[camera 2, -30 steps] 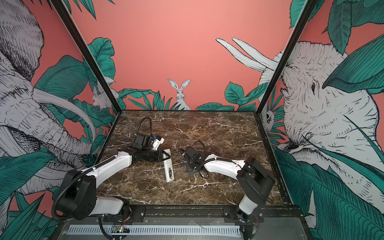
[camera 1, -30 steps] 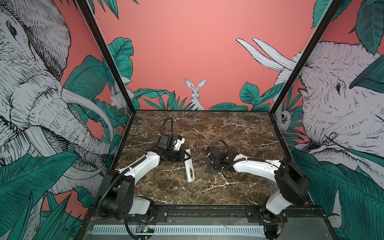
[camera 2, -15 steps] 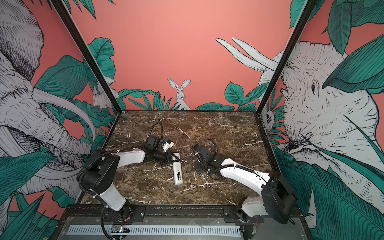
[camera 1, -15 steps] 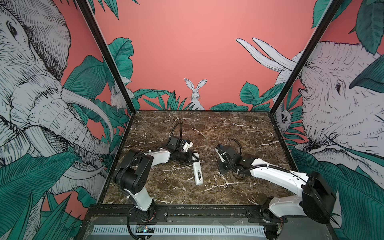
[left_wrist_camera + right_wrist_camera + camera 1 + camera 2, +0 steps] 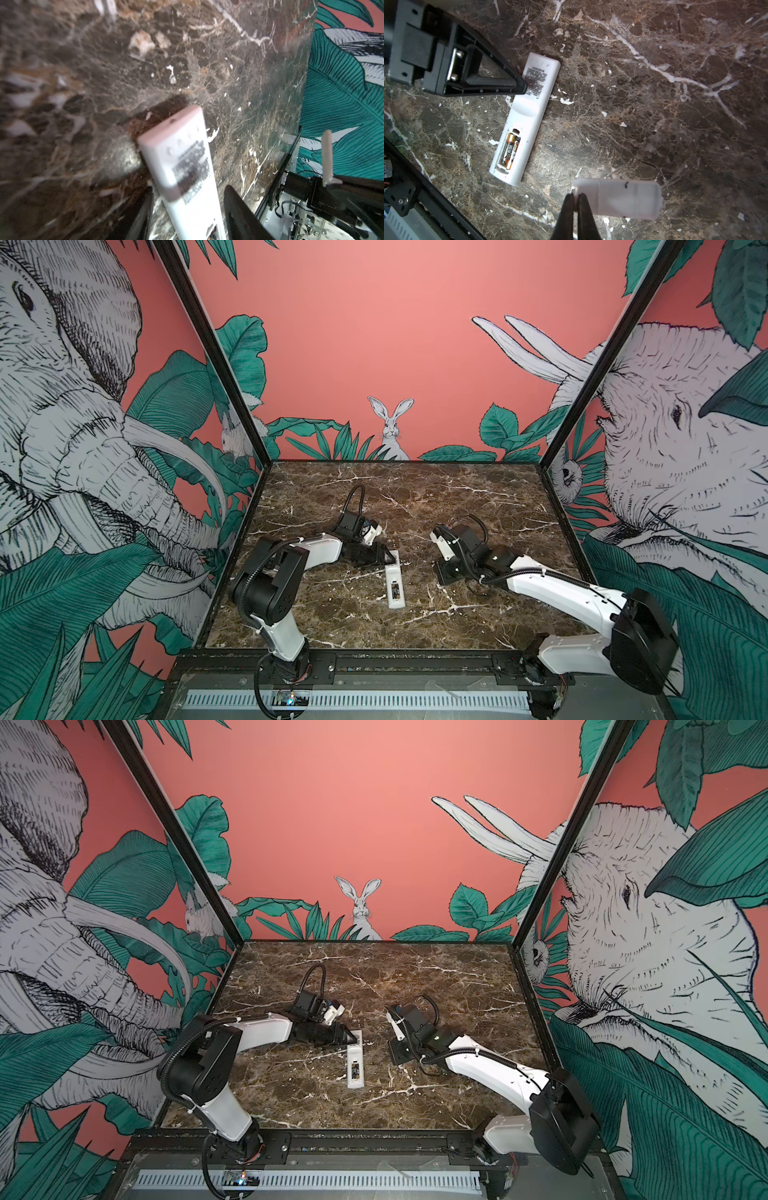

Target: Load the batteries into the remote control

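The white remote control (image 5: 394, 583) (image 5: 355, 1065) lies back up on the marble table, its battery bay uncovered. Two batteries (image 5: 509, 149) sit side by side in that bay. My left gripper (image 5: 390, 559) (image 5: 188, 192) is open and straddles the remote's (image 5: 182, 162) far, printed end, with a gap on each side. Its black finger (image 5: 492, 80) reaches over that end of the remote (image 5: 529, 108). My right gripper (image 5: 576, 197) (image 5: 446, 574) is shut on the edge of a small flat white cover (image 5: 618, 199), held above the table to the right of the remote.
The dark marble table (image 5: 478, 497) is walled by patterned panels at the left, back and right. A black rail (image 5: 395, 659) runs along the front edge. The held cover shows edge-on (image 5: 327, 158) in the left wrist view.
The left jaws have opened off the remote's far end, and the remote lies where it was. The right gripper still holds the cover in much the same place.
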{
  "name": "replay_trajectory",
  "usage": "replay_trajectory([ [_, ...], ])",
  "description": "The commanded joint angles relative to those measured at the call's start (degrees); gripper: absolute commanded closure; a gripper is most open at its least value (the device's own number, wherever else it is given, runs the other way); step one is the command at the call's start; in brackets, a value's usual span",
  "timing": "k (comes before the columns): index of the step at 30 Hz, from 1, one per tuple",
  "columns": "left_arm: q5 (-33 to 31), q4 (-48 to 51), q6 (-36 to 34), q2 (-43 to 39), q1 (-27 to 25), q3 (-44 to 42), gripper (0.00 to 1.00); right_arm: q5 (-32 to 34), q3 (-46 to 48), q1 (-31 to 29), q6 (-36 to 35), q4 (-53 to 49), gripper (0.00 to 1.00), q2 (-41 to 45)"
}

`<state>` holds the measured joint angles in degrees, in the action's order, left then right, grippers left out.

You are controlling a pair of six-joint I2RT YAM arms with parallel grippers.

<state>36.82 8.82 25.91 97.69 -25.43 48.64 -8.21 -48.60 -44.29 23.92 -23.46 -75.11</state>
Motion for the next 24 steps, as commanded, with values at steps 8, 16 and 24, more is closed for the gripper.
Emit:
replay_trajectory([
  [8, -6.87, 1.22, -10.78, -11.40, 0.38, -0.22, 0.35, -18.85, -1.04, 5.76, 9.48, 7.46, 0.92, 3.56],
  [16, 2.21, -21.53, -16.53, -23.99, -3.97, -12.85, 0.25, -36.25, -3.12, 11.87, 20.56, 13.69, 0.93, 1.84],
  [24, 3.64, -32.74, -22.01, -27.94, -11.79, -16.36, 0.26, -47.15, -1.32, 13.79, 36.70, 28.38, 0.93, 0.85],
])
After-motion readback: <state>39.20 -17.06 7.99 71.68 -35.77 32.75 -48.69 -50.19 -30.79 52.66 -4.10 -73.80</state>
